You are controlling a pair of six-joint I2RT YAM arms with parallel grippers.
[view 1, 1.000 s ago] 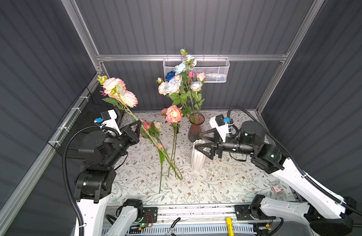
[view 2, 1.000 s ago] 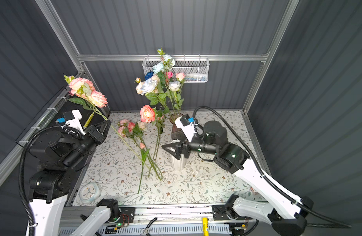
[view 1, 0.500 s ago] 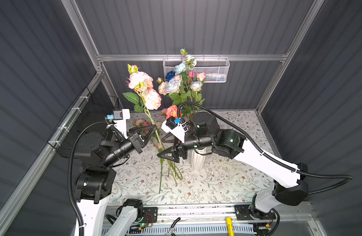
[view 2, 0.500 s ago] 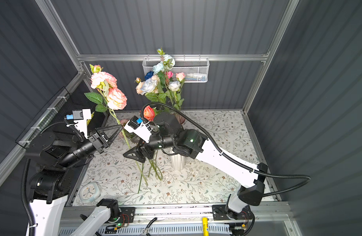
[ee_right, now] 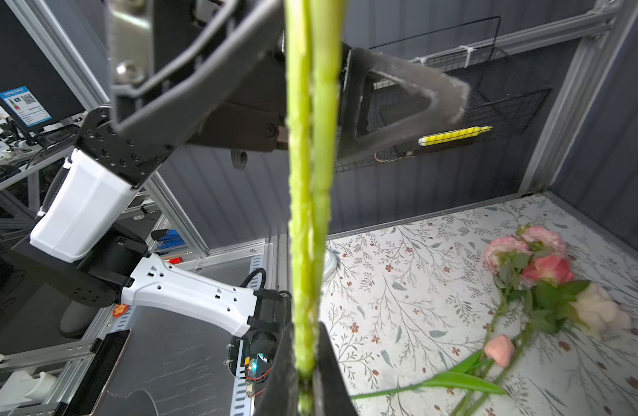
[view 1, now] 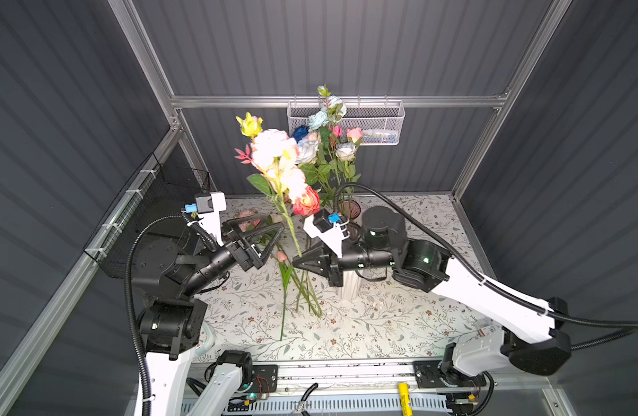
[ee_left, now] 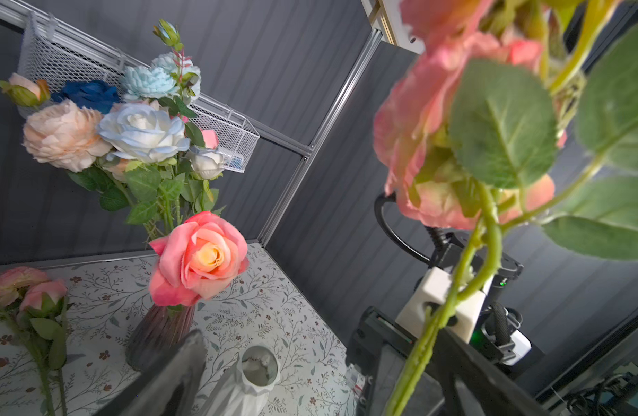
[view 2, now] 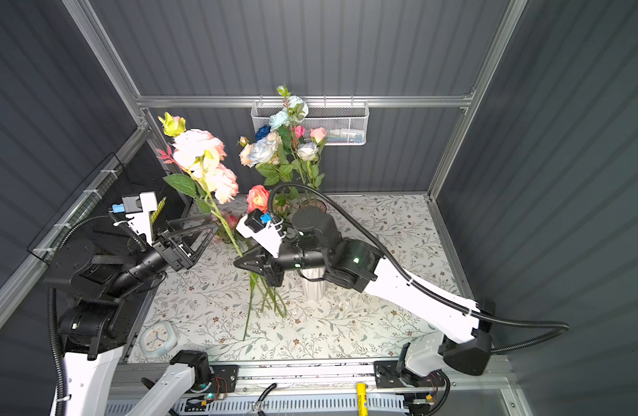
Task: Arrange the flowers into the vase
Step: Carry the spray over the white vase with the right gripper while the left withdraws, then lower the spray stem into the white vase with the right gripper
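Centre frame, the right gripper (view 1: 295, 262) pinches the pink flower stem (view 1: 291, 230); the left gripper (view 1: 276, 222) has its jaws spread. Lift the stem clear, then lower it upright into the white vase (view 1: 350, 208), seemingly half-hidden just behind.

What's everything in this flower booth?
mat: one, cream floral, covering the floor
dark vase: one, purplish, back of the mat
bouquet: one bunch, peach, blue, pink, in the dark vase
coral rose: one, by the dark vase
white vase: one, mid-mat, no flowers in it
held stem: one, pink and cream heads, yellow-green bud, upright, clamped mid-air
loose flowers: a few, pink, lying on the mat
wire basket: one, white, back rail
mesh basket: one, black, left wall
clock: one, pale, front left
left gripper: one, black, open, beside the held stem
right gripper: one, black, shut on the held stem
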